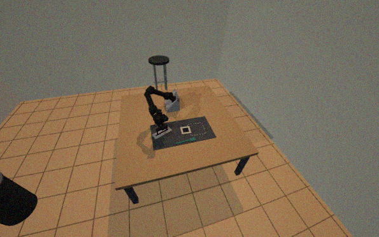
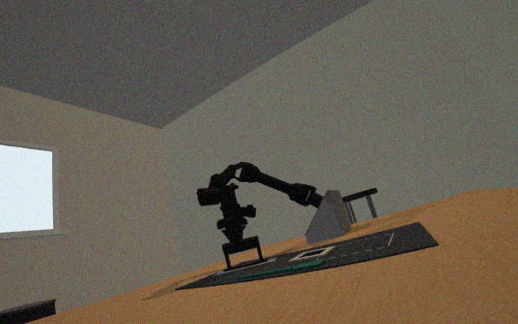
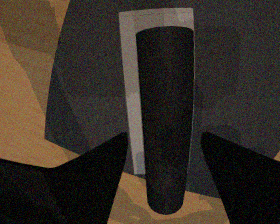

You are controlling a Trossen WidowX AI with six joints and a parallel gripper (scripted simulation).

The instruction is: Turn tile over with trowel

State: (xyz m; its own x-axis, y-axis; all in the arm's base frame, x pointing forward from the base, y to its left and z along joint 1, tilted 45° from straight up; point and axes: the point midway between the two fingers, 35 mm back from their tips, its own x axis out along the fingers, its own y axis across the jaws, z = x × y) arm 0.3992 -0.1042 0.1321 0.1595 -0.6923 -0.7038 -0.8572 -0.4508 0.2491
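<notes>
- My tool [image 1: 162, 130] [image 2: 245, 264] [image 3: 164, 137] stands partly open, gripping nothing, its fingers astride the black-handled, pale grey trowel [image 1: 156, 136] [image 2: 272, 260] [image 3: 166, 100].
- Cream-bordered square tile [image 1: 181, 130] [image 2: 299, 254] lies at the dashed outline's edge.
- Lifting off-centre could drag the handle.

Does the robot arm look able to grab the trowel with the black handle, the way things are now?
Yes, it looks able to: the gripper is open, its fingers on either side of the black-handled trowel, and I see nothing in between.
</notes>
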